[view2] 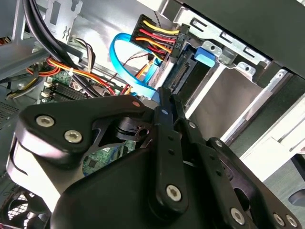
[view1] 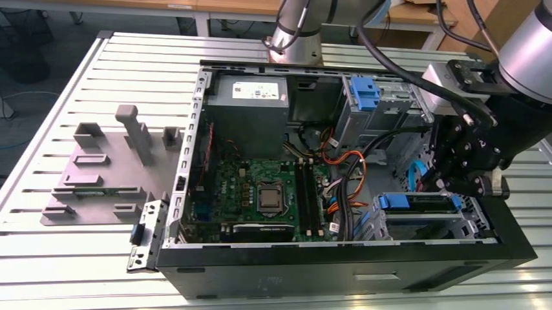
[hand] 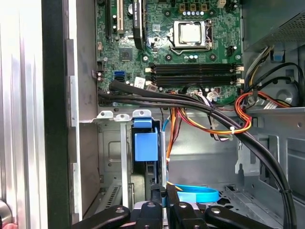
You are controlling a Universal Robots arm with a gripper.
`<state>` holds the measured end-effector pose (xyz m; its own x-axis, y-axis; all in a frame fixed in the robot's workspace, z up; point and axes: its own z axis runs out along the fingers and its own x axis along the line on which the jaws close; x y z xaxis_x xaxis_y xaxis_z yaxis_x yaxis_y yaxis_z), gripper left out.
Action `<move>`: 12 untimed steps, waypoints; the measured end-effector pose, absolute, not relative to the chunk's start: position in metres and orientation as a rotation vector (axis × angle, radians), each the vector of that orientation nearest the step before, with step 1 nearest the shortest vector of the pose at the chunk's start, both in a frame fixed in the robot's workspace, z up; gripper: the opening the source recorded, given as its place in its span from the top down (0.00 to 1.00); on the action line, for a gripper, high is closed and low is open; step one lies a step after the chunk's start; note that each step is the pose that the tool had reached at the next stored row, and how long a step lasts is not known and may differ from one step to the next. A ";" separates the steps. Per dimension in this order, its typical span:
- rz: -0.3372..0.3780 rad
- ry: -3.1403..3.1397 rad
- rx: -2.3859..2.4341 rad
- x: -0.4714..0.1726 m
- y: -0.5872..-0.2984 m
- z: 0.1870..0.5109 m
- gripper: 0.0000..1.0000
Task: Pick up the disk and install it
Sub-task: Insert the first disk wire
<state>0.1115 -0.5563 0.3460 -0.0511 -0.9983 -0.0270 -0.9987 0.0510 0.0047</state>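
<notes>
The disk (view1: 420,204), blue rails showing, sits in a drive bay at the lower right of the exterior view, inside an open computer case (view1: 345,274) on a slatted bench (view1: 52,252). The arm's end effector (view1: 461,186) hovers just above it. In the second wrist view its black fingers (view2: 164,126) are pressed narrowly together, gripping nothing.
</notes>
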 end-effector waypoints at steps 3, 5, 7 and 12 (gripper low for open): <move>0.035 2.265 -2.153 0.112 -0.558 0.346 0.84; 0.035 2.265 -2.153 0.112 -0.558 0.346 0.84; 0.035 2.265 -2.153 0.112 -0.559 0.345 0.84; 0.034 2.265 -2.153 0.112 -0.559 0.345 0.84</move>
<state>0.1116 -0.5588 0.3446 -0.0510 -0.9983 -0.0270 -0.9987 0.0509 0.0047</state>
